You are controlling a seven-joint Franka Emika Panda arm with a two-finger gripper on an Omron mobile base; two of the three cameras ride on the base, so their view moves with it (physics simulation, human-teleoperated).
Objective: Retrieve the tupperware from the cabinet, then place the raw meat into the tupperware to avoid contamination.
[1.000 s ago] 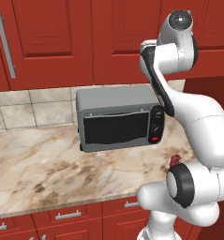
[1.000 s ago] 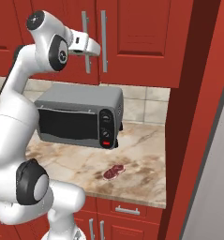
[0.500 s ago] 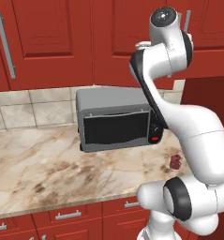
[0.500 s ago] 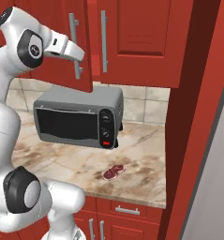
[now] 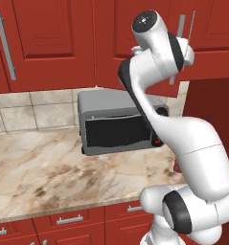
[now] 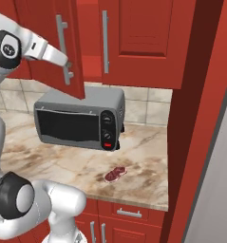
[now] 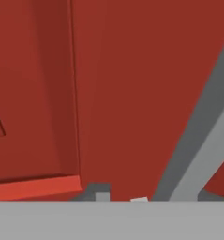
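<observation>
step: opening tall red raised-panel wall cabinet (image 6: 53, 52) | gripper (image 6: 66, 65): at its long silver bar handle (image 6: 63, 47), grip cannot be told | dark red marbled raw meat (image 6: 115, 173): lying near marble counter's (image 6: 48, 161) front edge | advice: swinging door steadily along its arc

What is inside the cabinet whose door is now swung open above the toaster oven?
Through the gap beside the open cabinet door, a plain red interior and shelf edge show above the toaster oven. No tupperware shows there; the door covers most of the interior.
</observation>
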